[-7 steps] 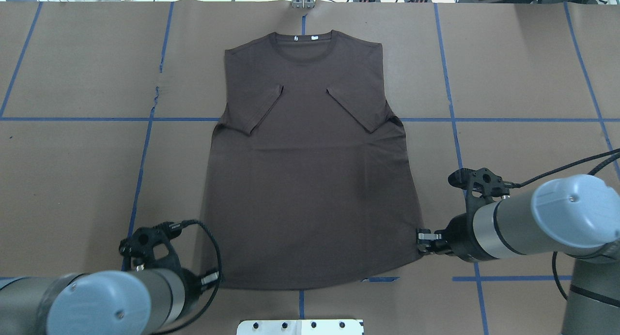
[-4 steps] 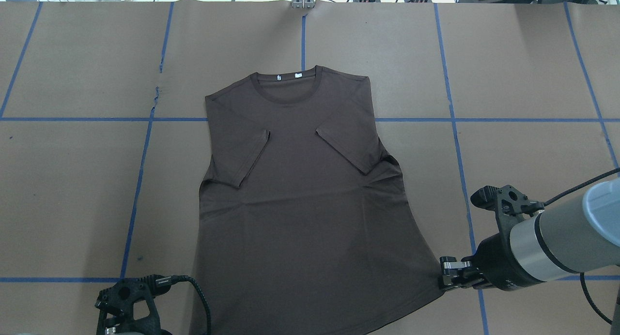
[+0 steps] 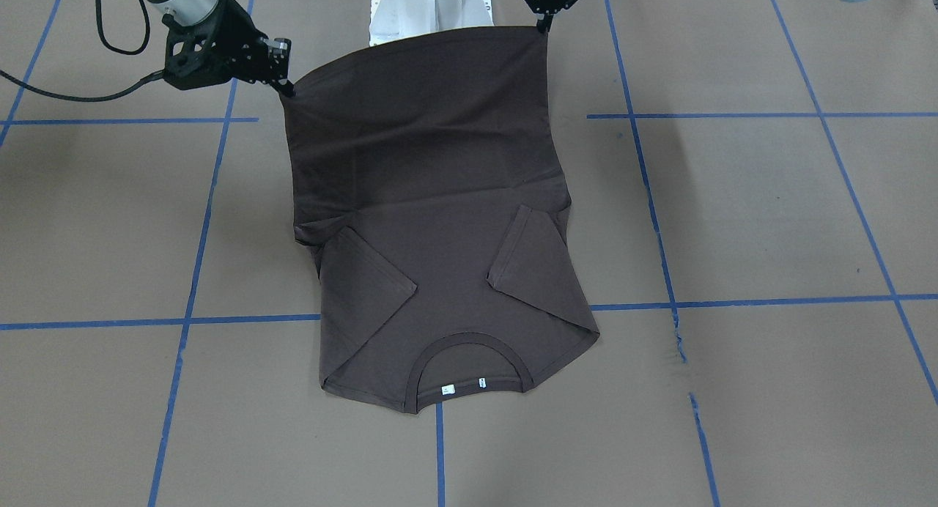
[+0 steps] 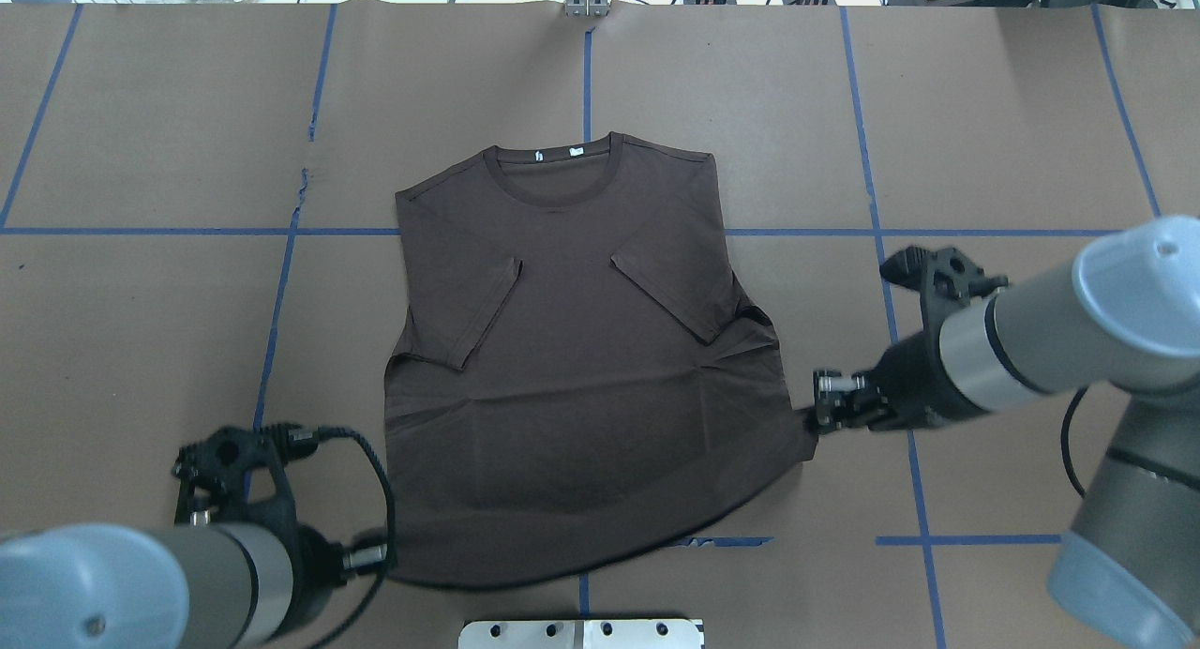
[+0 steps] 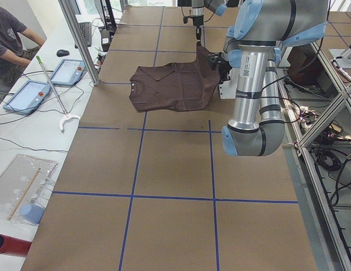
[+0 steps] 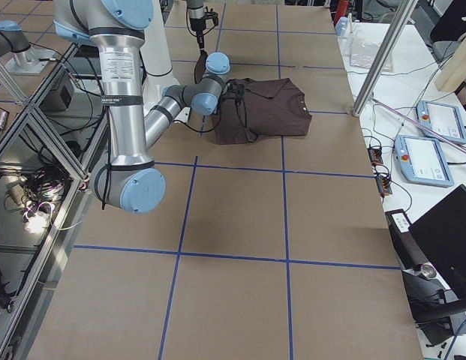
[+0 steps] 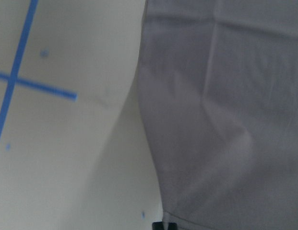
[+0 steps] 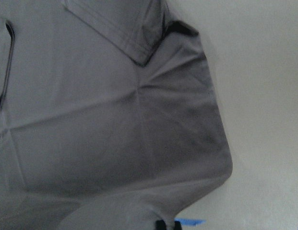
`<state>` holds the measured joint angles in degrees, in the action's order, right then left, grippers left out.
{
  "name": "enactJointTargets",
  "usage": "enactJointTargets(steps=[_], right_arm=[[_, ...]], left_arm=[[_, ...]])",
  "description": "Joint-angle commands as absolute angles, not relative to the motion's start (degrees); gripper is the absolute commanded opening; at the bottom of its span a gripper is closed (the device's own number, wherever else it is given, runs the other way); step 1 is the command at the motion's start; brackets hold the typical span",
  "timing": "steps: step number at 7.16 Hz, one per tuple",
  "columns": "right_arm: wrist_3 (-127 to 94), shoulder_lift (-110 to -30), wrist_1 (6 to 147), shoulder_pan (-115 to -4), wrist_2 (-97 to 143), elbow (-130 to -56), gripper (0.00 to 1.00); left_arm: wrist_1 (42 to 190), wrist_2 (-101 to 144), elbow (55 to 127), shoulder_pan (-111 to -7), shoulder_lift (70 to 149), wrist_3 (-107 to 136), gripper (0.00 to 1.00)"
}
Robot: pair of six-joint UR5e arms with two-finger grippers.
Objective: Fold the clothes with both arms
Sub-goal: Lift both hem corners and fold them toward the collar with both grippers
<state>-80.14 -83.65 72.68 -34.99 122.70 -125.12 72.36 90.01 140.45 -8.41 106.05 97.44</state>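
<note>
The dark grey-brown T-shirt (image 4: 581, 349) lies front up on the brown table, collar (image 4: 553, 166) far from me, both sleeves folded inward. My left gripper (image 4: 380, 557) is shut on the near left hem corner. My right gripper (image 4: 814, 415) is shut on the near right hem corner. The hem half hangs raised off the table between them, as the front-facing view shows: shirt (image 3: 440, 272), right gripper (image 3: 286, 88), left gripper (image 3: 546, 25). The wrist views show only fabric (image 7: 225, 120) (image 8: 115, 120) and table.
Blue tape lines (image 4: 272, 330) grid the brown paper table (image 4: 984, 114). The white pedestal plate (image 4: 581, 633) sits at the near edge, under the lifted hem. In the exterior left view an operator (image 5: 11, 39) sits by tablets (image 5: 68, 70) beyond the far side.
The shirt was dragged toward me, then stopped. Both grippers, still shut on the hem corners, have since risen and moved forward, the right one farther, lifting the hem.
</note>
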Motion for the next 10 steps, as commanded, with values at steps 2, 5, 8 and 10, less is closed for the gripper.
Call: enactJointTargets(steps=[2, 5, 8, 10], right_arm=[[-76.6, -68.1, 72.7, -44.2, 121.7, -109.0, 0.00], [-74.1, -58.5, 72.1, -47.5, 120.6, -93.5, 0.00], [-73.2, -49.5, 72.0, -50.0, 120.6, -79.1, 0.00], [-73.0, -46.4, 72.0, -50.4, 120.5, -74.2, 0.00]], left_arm=[[78.3, 91.7, 130.2, -21.1, 107.7, 89.7, 0.00], [99.1, 96.1, 109.0, -33.8, 109.4, 83.2, 0.00], [102.4, 96.4, 97.0, -39.3, 116.8, 77.8, 0.00], [104.3, 96.3, 96.0, -41.0, 116.9, 77.0, 0.00]])
